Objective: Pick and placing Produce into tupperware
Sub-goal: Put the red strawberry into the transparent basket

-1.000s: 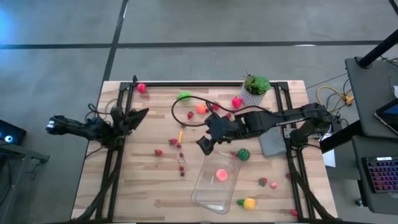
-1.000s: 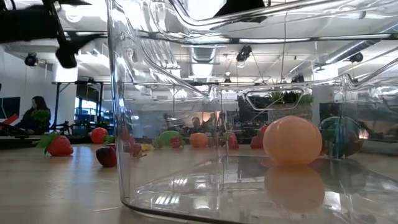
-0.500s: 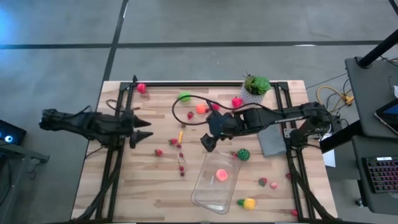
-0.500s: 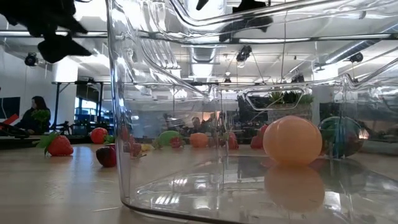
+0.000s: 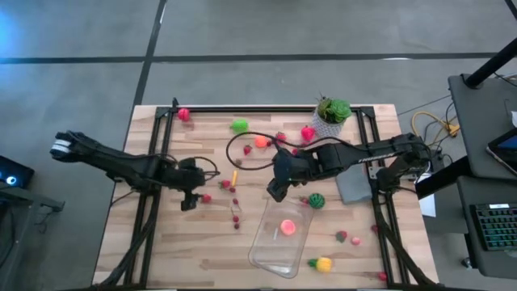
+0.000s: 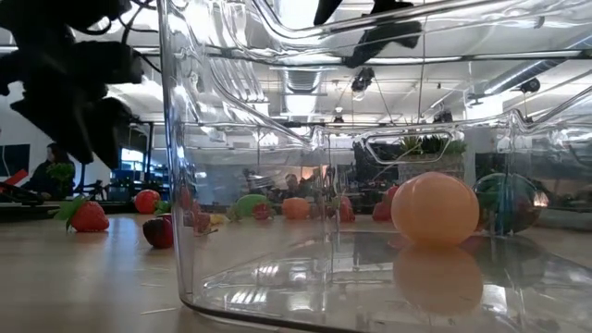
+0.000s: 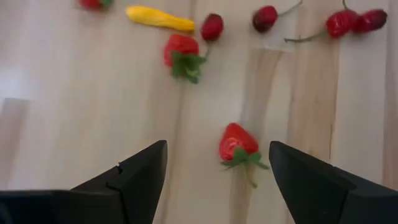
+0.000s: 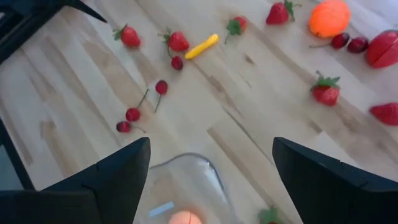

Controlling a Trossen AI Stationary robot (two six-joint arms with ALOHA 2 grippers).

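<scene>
Because a strawberry [image 7: 237,144] lies between its spread fingers, the left end effector [image 5: 188,200] hovers left of centre; the right end effector [image 5: 276,191], also spread, hangs above the tupperware [image 5: 275,246].

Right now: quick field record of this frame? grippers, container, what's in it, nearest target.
left gripper: open, over a strawberry on the table
right gripper: open, empty, above the far end of the tupperware
tupperware contents: one pink-orange fruit
loose produce: strawberries, cherries, yellow piece, orange piece
potted plant: far edge
</scene>
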